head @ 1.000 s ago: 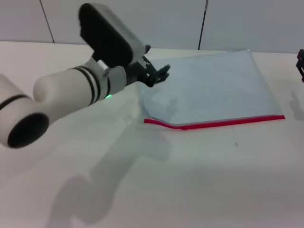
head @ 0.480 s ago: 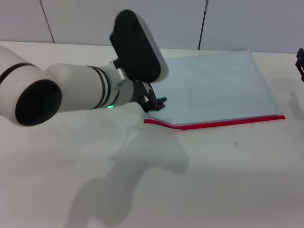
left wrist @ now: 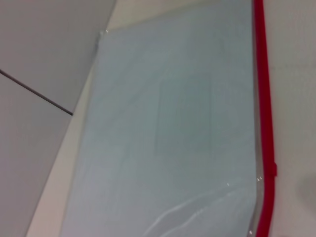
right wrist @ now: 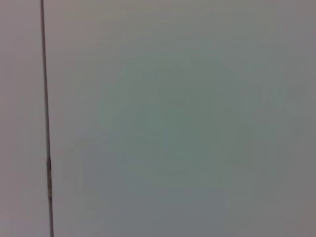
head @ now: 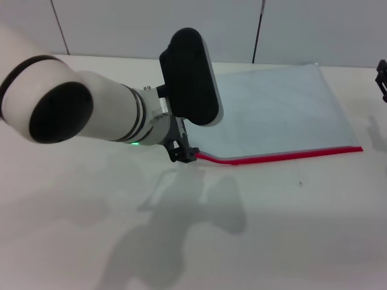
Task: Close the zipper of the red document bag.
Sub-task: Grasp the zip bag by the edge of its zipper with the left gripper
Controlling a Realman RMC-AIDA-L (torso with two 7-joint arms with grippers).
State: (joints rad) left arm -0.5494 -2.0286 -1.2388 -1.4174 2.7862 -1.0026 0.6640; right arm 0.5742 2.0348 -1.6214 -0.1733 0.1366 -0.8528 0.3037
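The red document bag lies flat on the white table, a translucent pale blue-grey pouch. Its zipper is the thin red strip along the near long edge, bent upward a little near its left end. My left gripper hangs low at that left end of the zipper, in plain view just below the arm's black wrist housing. In the left wrist view the bag fills the picture, and the zipper runs along one side with a small bump on it. My right gripper is parked at the far right edge.
The white table stretches in front of the bag, with my left arm's shadow on it. A pale panelled wall stands close behind the bag. The right wrist view shows only a wall with one seam.
My left arm has swung forward and down, from the bag's left edge to the near left corner. Its gripper now sits at the zipper's left end. The bag and right arm have not moved.
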